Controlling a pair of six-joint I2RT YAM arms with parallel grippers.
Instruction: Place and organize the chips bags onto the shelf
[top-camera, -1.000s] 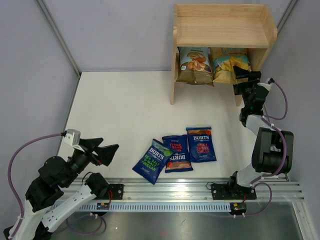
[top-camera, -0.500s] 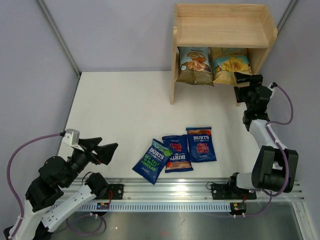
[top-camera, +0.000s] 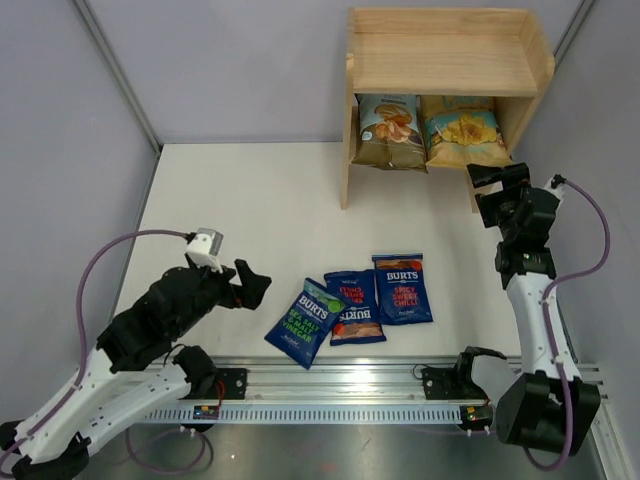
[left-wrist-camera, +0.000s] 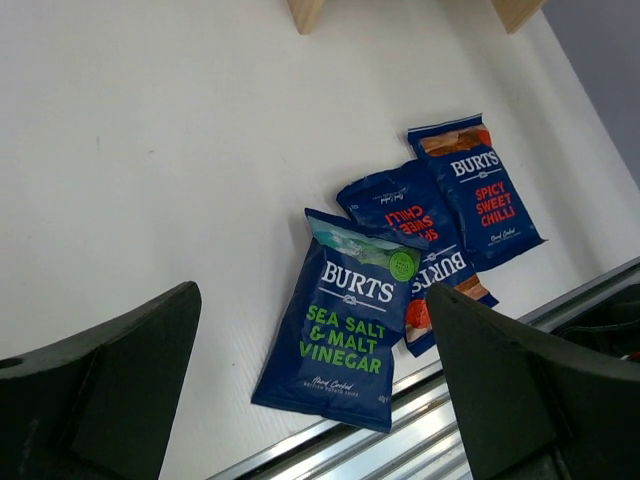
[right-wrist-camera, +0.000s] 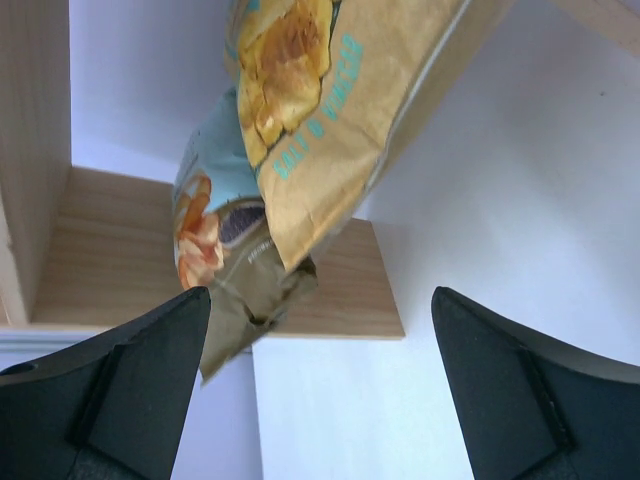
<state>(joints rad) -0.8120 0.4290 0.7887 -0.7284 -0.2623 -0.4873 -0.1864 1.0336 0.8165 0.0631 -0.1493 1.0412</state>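
Three dark-blue BURTS bags lie flat at the table's near middle: sea salt and vinegar, an upside-down one, and spicy sweet chilli. The light-blue-and-olive bag and the tan-and-teal bag stand on the lower tier of the wooden shelf. My left gripper is open and empty, just left of the sea salt bag. My right gripper is open and empty, in front of the shelf's right side.
A metal rail runs along the table's near edge, close under the BURTS bags. Grey walls enclose the table on the left, back and right. The shelf's top tier holds nothing.
My left arm swung forward and right, toward the sea salt bag. My right gripper drew back from the shelf's lower tier, toward the near side.
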